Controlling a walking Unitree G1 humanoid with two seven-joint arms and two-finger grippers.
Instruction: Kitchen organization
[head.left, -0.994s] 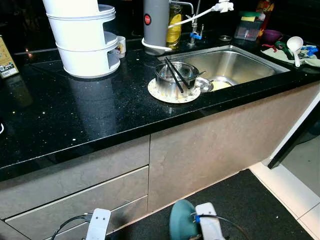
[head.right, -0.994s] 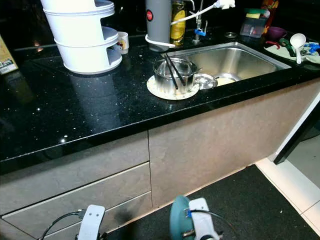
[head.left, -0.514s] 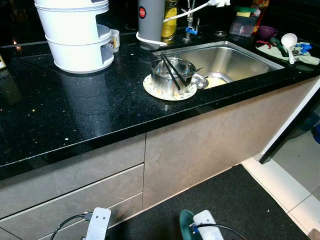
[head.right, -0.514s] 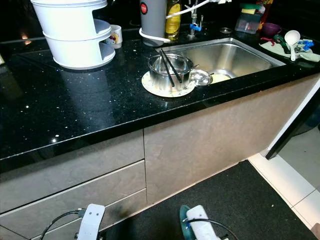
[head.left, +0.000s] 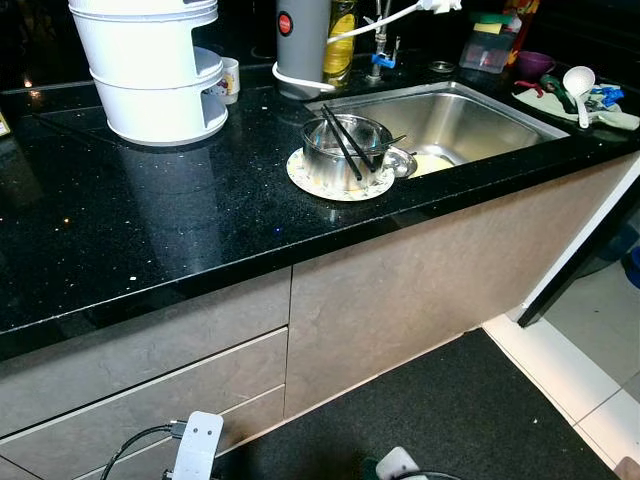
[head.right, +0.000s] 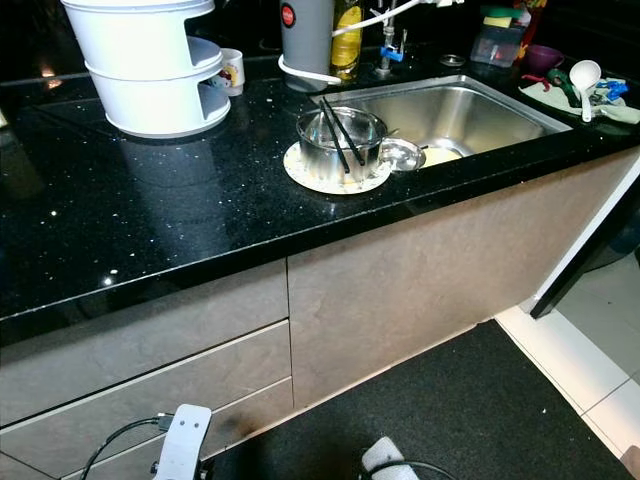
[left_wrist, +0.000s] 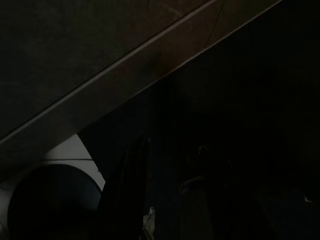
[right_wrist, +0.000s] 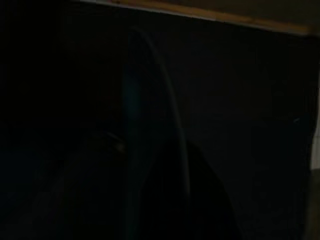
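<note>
a steel pot (head.left: 347, 152) with black chopsticks (head.left: 345, 148) sits on a plate (head.left: 310, 183) at the sink (head.left: 470, 115) edge, likely awaiting washing; either end effector's state i cannot tell.

Steel pot (head.right: 340, 143) holding black chopsticks (head.right: 338, 134) sits on plate (head.right: 312, 176) beside sink (head.right: 470, 110).

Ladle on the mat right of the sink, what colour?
White ladle, lying on a light green mat; the left eye view shows it best.
</note>
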